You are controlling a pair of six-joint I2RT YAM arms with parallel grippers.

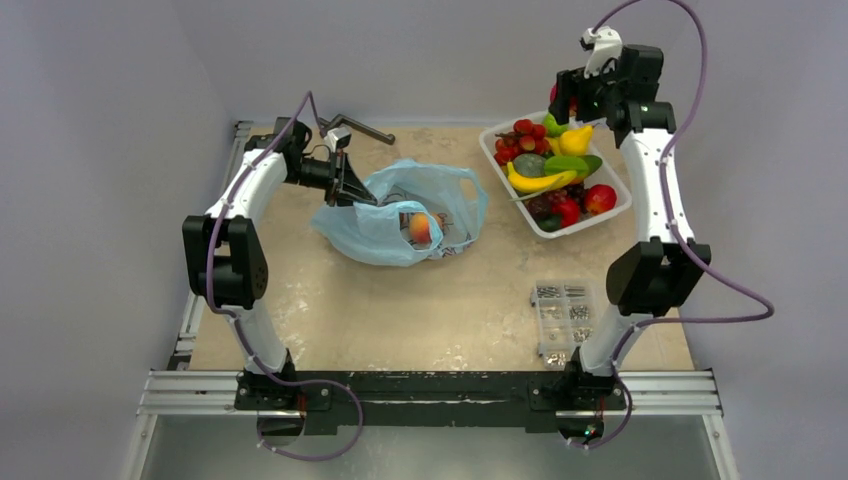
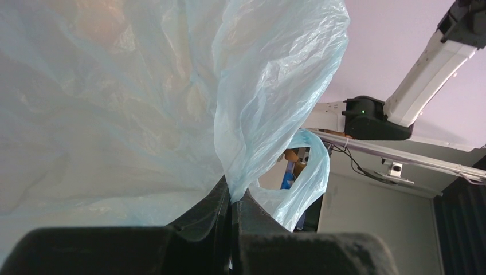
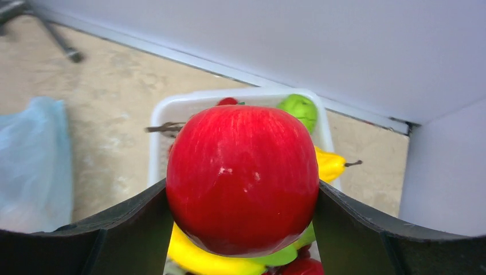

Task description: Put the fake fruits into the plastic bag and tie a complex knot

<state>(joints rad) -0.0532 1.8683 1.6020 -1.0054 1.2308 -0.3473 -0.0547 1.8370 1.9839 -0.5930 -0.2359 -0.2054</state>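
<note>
- Top external, far left: left gripper (image 1: pixel 345 190) is at the back-left edge of the plastic bag (image 1: pixel 445 190).
- Left wrist view: left jaws are together and pinch a fold of bag film, which fans up from the pinch. Looks like it is holding the mouth up and open.
- Bag lies mid-table, left of centre, mouth facing up and right. One orange-red fruit (image 1: pixel 420 228) is already inside, against the printed patch.
- Dark metal bar (image 1: pixel 362 127) lies on the table behind the bag. Out of the transfer path, I'd say.
- White tray (image 1: pixel 590 221) sits at the back right, close beside the bag, loaded with a banana (image 1: pixel 535 183), grapes and red and green pieces.
- Right gripper (image 3: pixel 242 195) is above the tray's far end, jaws spread wide and clamped on a red apple (image 3: pixel 242 177). Both fingers (image 3: pixel 137 223) touch its sides and it sits fully between them.
- Step in hand, my read: carry the apple left to the bag mouth and drop it in.
- To do it well: lift clear of the fruit pile first, come in from the right and above the rim, then release low over the opening so the apple doesn't bounce off the film.
- In the way: left arm and its wrist camera sit close to the mouth, and the near handle loop could fold over the opening.
- Clear box of screws (image 1: pixel 563 320) is front right beside the right base. Not involved.
- Most fruit is not yet moved, and no knot yet.
</note>
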